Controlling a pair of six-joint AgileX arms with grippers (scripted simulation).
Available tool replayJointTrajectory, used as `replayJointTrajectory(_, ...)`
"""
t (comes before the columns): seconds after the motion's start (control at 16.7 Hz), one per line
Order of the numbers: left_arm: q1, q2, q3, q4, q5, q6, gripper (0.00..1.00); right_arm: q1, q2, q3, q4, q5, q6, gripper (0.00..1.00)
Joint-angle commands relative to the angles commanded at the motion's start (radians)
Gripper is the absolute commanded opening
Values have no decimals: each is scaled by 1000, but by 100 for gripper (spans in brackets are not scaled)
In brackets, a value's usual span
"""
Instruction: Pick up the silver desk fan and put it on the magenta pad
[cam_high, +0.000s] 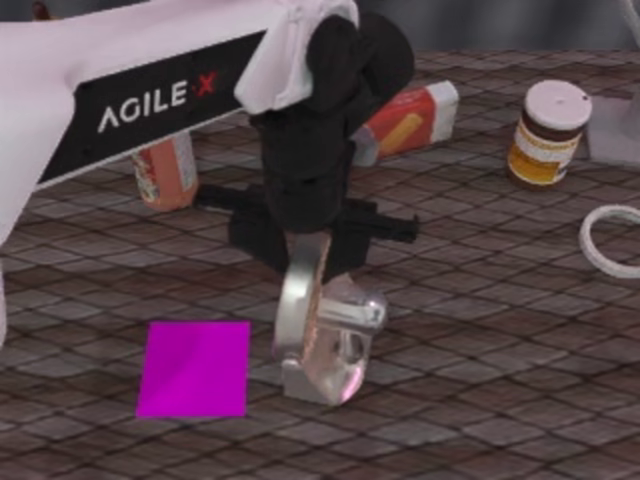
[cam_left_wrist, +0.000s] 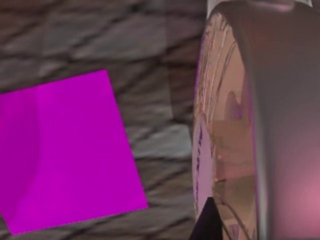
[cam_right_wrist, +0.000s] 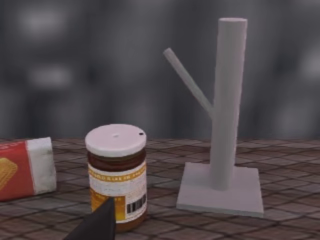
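Clamping silver desk fan — left hand

silver desk fan: shiny silver, part see-thru, pink/magenta glints on the grille. magenta pad: plain bright magenta, no pattern. bench: brown-grey w/ dark crisscross tile lines. left arm: white, black panel w/ white lettering + red x; left end effector black. jar: white lid, brown contents, yellow-white label. packet: red + white. ring: white. stand: pale grey.

Glossy, mirror-like silver desk fan; flat matt magenta pad; rough tiled table.
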Motion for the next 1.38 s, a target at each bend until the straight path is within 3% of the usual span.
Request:
replayJointTrajectory(0.24,1,2,18,-18,0,1,0,0,0,0,0,0,0,100)
replayJointTrajectory(0.6,18,3,195,-193,0,-1,0,0,0,0,0,0,0,100)
replayJointTrajectory(0.96,15,0,195,-198,0,-11,0,0,0,0,0,0,0,100)
replayJointTrajectory(1.2,31,-30,151,-202,1,-160,0,0,0,0,0,0,0,100)
replayJointTrajectory(1.38,54,-76,94,-202,2,-383,0,0,0,0,0,0,0,100)
